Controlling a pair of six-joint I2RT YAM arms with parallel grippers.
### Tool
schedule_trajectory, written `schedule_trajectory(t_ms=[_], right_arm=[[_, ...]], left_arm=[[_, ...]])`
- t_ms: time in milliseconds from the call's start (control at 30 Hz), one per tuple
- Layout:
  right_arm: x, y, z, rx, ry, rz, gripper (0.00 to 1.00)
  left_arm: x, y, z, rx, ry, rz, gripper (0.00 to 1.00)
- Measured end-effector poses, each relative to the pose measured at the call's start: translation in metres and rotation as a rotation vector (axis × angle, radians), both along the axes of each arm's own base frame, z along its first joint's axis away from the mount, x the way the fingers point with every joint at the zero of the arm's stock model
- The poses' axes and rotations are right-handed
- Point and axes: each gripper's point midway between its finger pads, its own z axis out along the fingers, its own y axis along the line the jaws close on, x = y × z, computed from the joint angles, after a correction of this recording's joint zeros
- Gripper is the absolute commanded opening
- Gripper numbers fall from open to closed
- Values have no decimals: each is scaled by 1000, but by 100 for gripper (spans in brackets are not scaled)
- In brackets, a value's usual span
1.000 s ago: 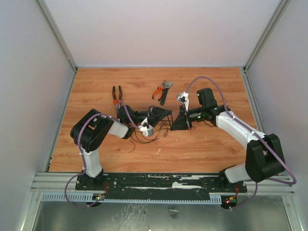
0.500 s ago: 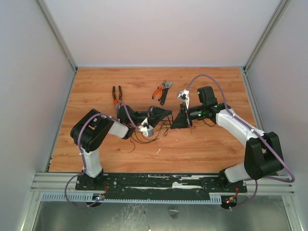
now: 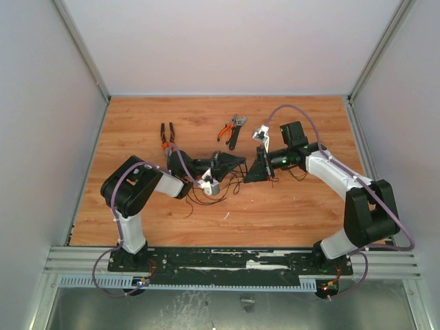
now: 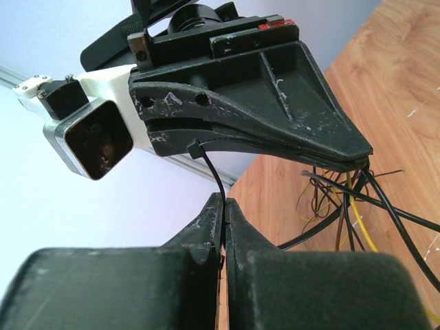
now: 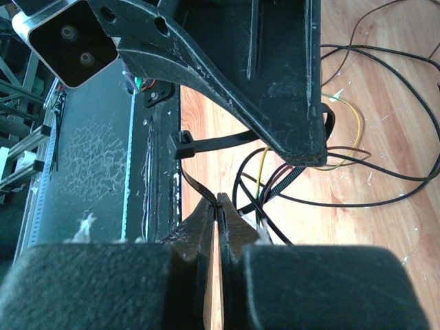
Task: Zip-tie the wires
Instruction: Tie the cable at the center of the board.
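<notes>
Zip tie [image 4: 213,173] between tight jaws

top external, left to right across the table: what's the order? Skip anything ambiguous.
pliers → left gripper → right gripper. Left out: the orange-handled tool and the wrench. They cross each other and sit over the left gripper's span.

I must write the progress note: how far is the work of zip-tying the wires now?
Done: the zip tie is held above the table. In hand: the left gripper is shut on its strap; the right gripper, also shut, meets it by the wires. Left: no tight loop shows, and wire loops lie spread on the table.
</notes>
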Motion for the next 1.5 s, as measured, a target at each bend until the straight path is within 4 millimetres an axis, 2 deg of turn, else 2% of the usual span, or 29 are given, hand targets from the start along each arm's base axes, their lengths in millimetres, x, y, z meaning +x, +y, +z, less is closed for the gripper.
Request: schedule_trajectory(t_ms=[967, 1133, 1500], right_arm=[[0, 1, 3, -5, 41, -14, 0], [-1, 0, -2, -4, 36, -24, 0], [-1, -1, 8, 17, -51, -59, 0]], left_arm=[[2, 1, 1, -5, -85, 30, 0], [2, 1, 2, -5, -98, 31, 0], [2, -4, 17, -21, -154, -10, 0]])
